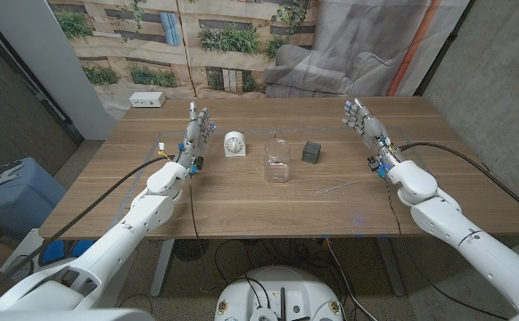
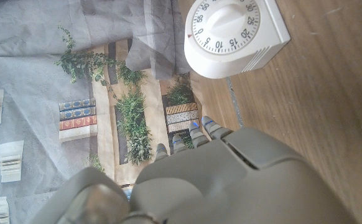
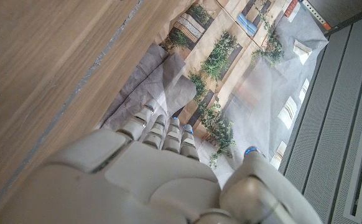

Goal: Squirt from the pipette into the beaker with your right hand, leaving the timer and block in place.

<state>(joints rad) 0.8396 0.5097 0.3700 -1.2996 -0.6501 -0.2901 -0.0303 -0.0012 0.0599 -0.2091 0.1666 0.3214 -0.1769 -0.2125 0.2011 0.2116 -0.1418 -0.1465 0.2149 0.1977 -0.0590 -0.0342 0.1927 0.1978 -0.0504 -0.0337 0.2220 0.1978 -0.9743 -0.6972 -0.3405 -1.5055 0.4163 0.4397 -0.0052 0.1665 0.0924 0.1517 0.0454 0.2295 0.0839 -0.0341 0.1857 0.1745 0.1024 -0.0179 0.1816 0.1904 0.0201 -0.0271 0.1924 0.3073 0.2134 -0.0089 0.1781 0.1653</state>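
Note:
A clear glass beaker [image 1: 277, 160] stands upright at the middle of the wooden table [image 1: 242, 201]. The thin clear pipette [image 1: 339, 188] lies on the table to the right of the beaker and nearer the front. A white round-dial timer [image 1: 234, 143] [image 2: 234, 34] stands left of the beaker, and a small dark block [image 1: 311, 152] sits to its right. My right hand [image 1: 366, 127] [image 3: 150, 180] is raised over the table's right side, fingers apart, holding nothing, well away from the pipette. My left hand [image 1: 195, 134] [image 2: 212, 180] is up at the left, fingers apart, empty, beside the timer.
A white power strip [image 1: 147, 100] lies at the table's far left corner. Black cables [image 1: 130, 183] run along both forearms. A printed backdrop and grey cloth hang behind the table. A blue bin [image 1: 14, 192] stands on the floor to the left.

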